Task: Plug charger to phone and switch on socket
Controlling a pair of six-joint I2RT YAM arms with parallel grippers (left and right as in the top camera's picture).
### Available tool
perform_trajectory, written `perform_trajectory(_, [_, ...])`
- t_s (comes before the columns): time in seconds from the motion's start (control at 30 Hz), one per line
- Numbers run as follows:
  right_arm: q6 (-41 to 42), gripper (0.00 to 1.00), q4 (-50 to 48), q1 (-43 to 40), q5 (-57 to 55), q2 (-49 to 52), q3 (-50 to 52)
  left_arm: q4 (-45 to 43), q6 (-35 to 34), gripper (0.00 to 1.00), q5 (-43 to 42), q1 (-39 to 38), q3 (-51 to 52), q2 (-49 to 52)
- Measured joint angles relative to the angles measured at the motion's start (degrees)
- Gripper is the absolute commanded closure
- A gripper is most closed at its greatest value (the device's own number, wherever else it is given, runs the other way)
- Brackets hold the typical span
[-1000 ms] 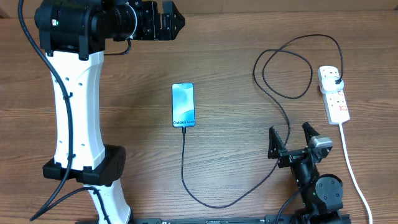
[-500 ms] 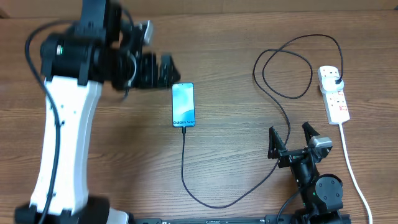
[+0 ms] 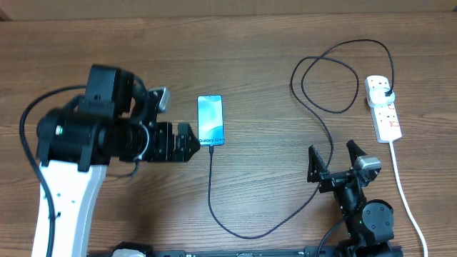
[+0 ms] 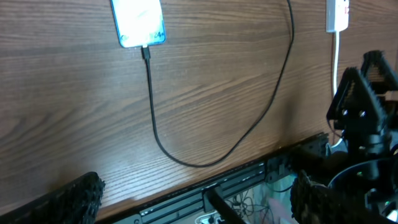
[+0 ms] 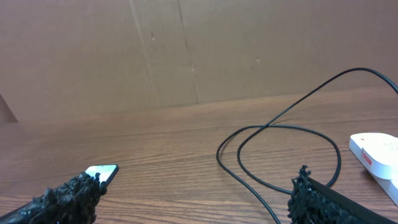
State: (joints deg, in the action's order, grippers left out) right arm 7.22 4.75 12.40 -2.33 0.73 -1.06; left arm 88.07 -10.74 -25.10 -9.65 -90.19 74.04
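Wood-grain tabletop (image 3: 271, 43) carries the phone (image 3: 210, 121) at centre, with the charger (image 3: 211, 178) cable running from its lower edge round to a black plug (image 3: 386, 91) in the socket (image 3: 388, 123) strip at far right. The left gripper (image 3: 190, 140), high above the table to the left of the phone, and the right gripper (image 3: 334, 155), near the front edge, both stand spread and hold nothing. With the cable apparently in, the switch looks like the remaining job. The nearer right arm should press straight down beside the occupied outlet, clear of the cable loop, though how fully the tip is seated and how the switch stands are too small to tell.
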Motion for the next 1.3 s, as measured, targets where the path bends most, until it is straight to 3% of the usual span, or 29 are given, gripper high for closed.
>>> perform_trajectory(0.23, [0.0, 0.00, 0.0, 0.0, 0.0, 0.0, 0.0, -6.3, 0.0, 0.00, 2.1, 0.0, 8.4, -8.4])
perform_trajectory(0.87, [0.0, 0.00, 0.0, 0.0, 0.0, 0.0, 0.0, -39.5, -0.9, 0.01, 2.8, 2.3, 36.4, -27.6])
perform_trajectory(1.3, [0.0, 0.00, 0.0, 0.0, 0.0, 0.0, 0.0, -77.7, 3.5, 0.00, 2.9, 2.3, 59.9, -41.6])
